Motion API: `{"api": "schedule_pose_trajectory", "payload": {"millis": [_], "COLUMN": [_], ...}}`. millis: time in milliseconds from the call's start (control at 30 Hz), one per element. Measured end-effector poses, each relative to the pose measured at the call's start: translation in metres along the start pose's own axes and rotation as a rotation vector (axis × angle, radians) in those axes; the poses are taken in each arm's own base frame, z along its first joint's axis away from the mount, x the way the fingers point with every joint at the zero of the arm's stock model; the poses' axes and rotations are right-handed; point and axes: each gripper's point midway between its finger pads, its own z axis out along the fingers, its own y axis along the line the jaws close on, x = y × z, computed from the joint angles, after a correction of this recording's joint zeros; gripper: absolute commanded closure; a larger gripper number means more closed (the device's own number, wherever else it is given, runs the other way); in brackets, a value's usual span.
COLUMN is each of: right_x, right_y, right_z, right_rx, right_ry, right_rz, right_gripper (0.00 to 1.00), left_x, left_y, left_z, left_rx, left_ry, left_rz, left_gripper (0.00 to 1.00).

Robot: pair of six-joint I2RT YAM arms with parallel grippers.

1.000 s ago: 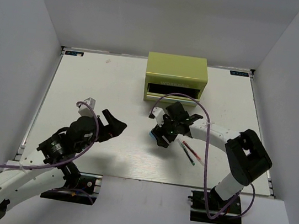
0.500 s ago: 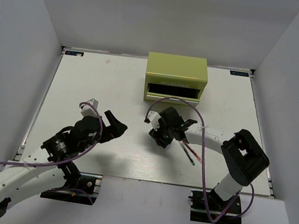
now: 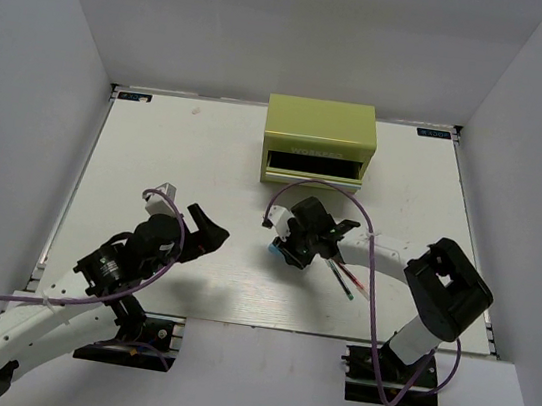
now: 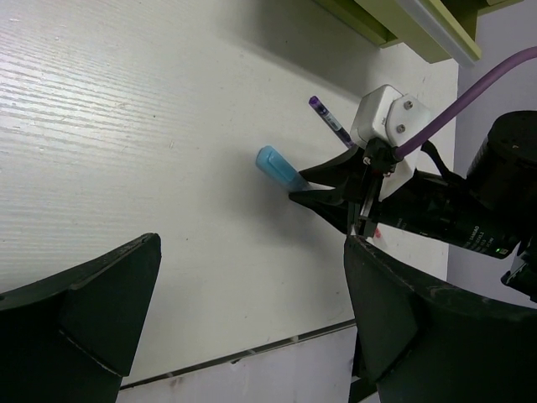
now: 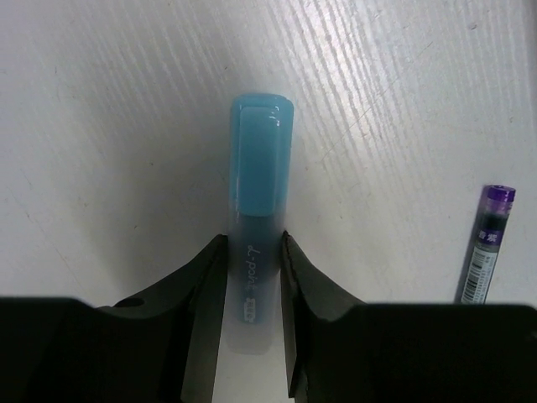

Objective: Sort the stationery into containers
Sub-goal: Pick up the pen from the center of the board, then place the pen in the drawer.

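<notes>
My right gripper [image 3: 290,249] is shut on the pale barrel of a blue marker [image 3: 274,249], low over the table in front of the chest. In the right wrist view both fingers [image 5: 205,285] press the marker [image 5: 260,168], its blue cap pointing away. The left wrist view shows the marker [image 4: 279,168] sticking out of the right gripper [image 4: 323,189]. My left gripper [image 3: 208,233] is open and empty, left of the marker. A thin pen with a purple end [image 5: 487,243] lies beside the marker. Red and dark pens [image 3: 347,274] lie right of the right gripper. The olive-green tool chest [image 3: 319,134] stands at the back.
The chest's lower drawer [image 3: 314,167] stands pulled out toward me. The right arm's purple cable [image 3: 338,190] loops over the space between the chest and the gripper. White walls close in the table on the left, back and right.
My right gripper was open over the marker, shifted a little left and down, and has shut on the blue marker. The left arm has shifted only slightly.
</notes>
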Motion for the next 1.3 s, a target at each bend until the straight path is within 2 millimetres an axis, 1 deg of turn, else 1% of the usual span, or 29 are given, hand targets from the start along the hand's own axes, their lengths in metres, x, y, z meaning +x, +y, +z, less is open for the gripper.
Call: {"api": "schedule_pose_trajectory", "payload": {"millis": [33, 100, 167, 267, 400, 500, 800, 933, 1133, 1300], "right_x": [0.0, 0.003, 0.007, 0.011, 0.006, -0.005, -0.055, -0.07, -0.1, -0.11], "right_y": [0.001, 0.003, 0.005, 0.006, 0.004, -0.002, -0.029, -0.042, -0.07, -0.101], "right_z": [-0.001, -0.003, -0.006, -0.011, -0.018, -0.025, -0.047, -0.057, -0.077, -0.091], "right_rx": [-0.003, -0.014, -0.027, -0.042, -0.05, -0.046, 0.009, 0.035, 0.113, 0.208], "right_ry": [0.002, 0.016, 0.039, 0.074, 0.093, 0.087, -0.002, -0.03, -0.1, -0.121], "right_rz": [-0.002, -0.009, -0.016, -0.034, -0.068, -0.089, -0.144, -0.16, -0.182, -0.196], "right_gripper": [0.96, 0.96, 1.0, 1.0, 1.0, 1.0, 1.0, 1.0, 1.0, 1.0], "left_x": [0.0, 0.0, 0.0, -0.001, 0.0, 0.001, 0.0, 0.0, 0.001, 0.002], "left_y": [0.0, 0.0, 0.0, -0.002, -0.002, -0.002, -0.005, -0.007, -0.007, -0.006], "left_z": [0.0, 0.0, 0.0, 0.001, 0.005, 0.007, 0.011, 0.013, 0.017, 0.02], "left_rx": [0.0, 0.0, 0.001, 0.003, 0.0, -0.006, 0.0, 0.005, 0.0, -0.008], "left_ry": [0.0, -0.001, -0.002, -0.004, -0.003, 0.001, -0.002, -0.005, -0.003, 0.004], "left_rz": [0.0, 0.0, 0.0, -0.001, 0.001, 0.007, 0.008, 0.01, 0.027, 0.044], "left_gripper": [0.0, 0.0, 0.0, 0.0, 0.0, 0.0, 0.0, 0.0, 0.0, 0.0]}}
